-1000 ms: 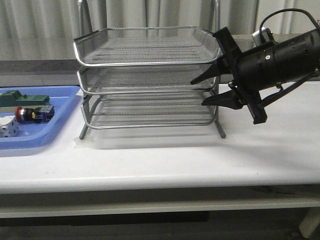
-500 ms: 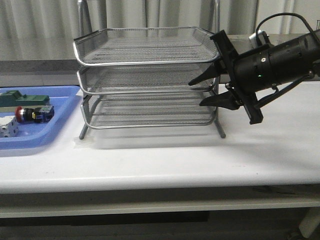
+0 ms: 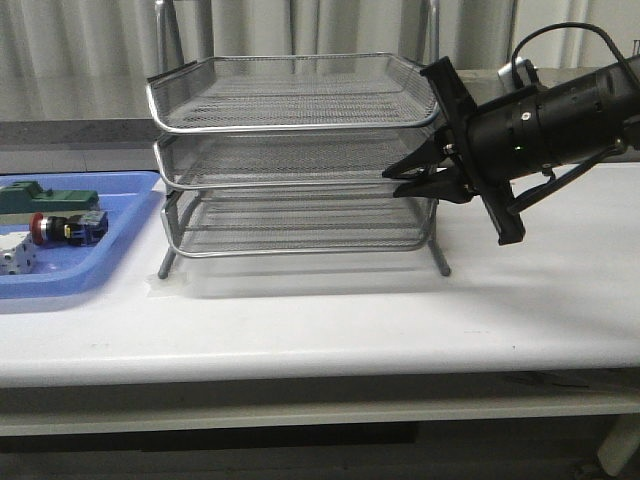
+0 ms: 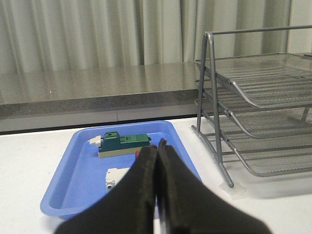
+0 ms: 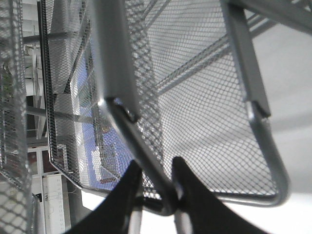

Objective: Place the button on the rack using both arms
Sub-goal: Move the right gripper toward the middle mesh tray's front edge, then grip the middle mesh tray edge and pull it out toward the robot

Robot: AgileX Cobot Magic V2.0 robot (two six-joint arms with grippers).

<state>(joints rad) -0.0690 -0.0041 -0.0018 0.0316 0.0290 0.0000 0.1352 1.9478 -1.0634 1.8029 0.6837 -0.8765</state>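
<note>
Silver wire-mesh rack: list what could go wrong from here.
1. The right gripper is clamped on the rim of the silver three-tier wire-mesh rack's middle tray; a pull may drag the light rack rather than slide the tray.
2. Pointed fingers grip a thin wire and could slip.
3. The red-capped push-button still lies in the blue plastic tray.

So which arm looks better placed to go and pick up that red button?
The left. Its gripper faces the blue tray holding the button, while the right gripper is clamped on the rack.

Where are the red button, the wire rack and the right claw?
button (image 3: pixel 62 229), front view, its barrel in the blue tray
rack (image 3: pixel 290 100), front view, top shelf mesh
right claw (image 3: pixel 398 181), front view, its tips
</note>
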